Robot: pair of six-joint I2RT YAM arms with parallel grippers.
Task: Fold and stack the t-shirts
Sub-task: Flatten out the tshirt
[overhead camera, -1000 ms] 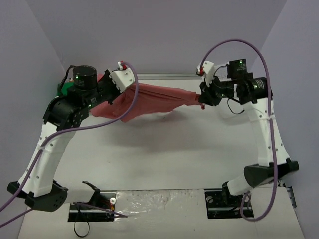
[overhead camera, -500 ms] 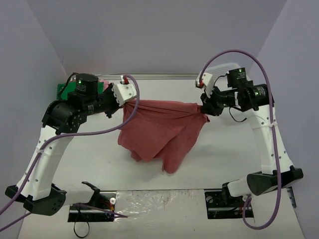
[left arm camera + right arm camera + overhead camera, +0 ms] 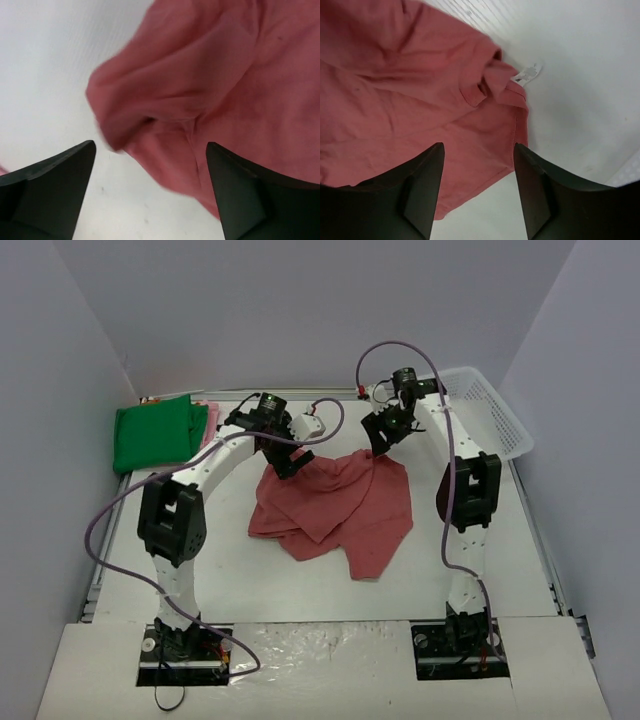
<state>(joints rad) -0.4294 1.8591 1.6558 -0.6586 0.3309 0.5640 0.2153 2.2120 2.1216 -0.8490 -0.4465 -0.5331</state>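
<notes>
White table [image 3: 500,570] carries the dusty-red t-shirt [image 3: 335,505], rumpled at centre; the green t-shirt [image 3: 155,435] lies folded far left. Left gripper [image 3: 150,144] and right gripper [image 3: 478,146] hover spread, empty. Likely the flattening step: next, pinch its edges and smooth.

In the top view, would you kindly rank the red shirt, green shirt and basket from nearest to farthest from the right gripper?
1. Red shirt, just beneath the right gripper.
2. Basket, at the far right.
3. Green shirt, at the far left.

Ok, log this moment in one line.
left gripper open; right gripper open; red t-shirt crumpled on table, ungripped; green t-shirt folded far-left
</notes>
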